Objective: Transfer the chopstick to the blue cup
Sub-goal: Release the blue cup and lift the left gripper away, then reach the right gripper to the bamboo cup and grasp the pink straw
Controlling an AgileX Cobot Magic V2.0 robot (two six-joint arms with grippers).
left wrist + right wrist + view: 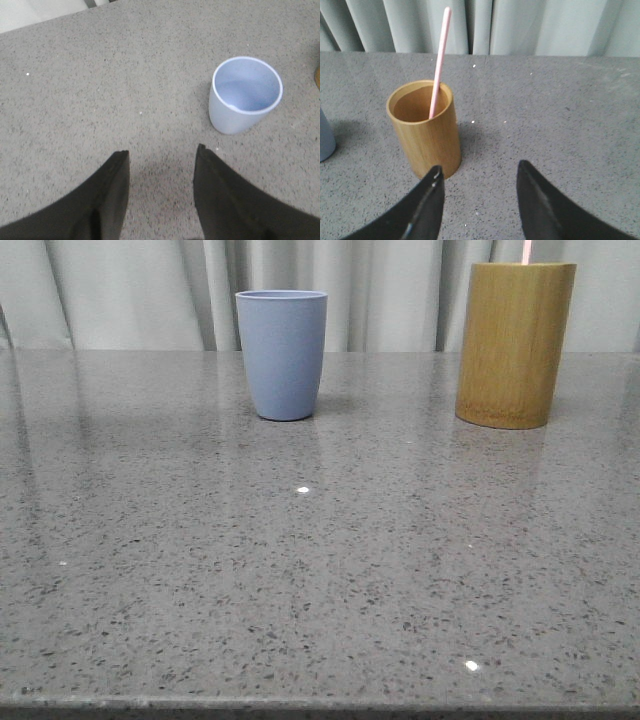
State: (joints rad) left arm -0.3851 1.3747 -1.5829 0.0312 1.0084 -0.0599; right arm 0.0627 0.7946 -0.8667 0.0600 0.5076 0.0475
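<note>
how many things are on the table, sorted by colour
blue: 1, the cup
yellow-brown: 1, the bamboo holder
pink: 1, the chopstick standing in the holder
total: 3

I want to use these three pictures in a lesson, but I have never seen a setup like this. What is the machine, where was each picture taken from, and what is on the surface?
It is a two-armed robot at a grey speckled table. The front picture looks forward over the table. The other two come from cameras on each wrist; the dark shapes are gripper fingers. The left gripper and right gripper are both open and hold nothing. On the table stand a blue cup, which is empty, and a taller bamboo holder. A pink chopstick leans inside the holder.
</note>
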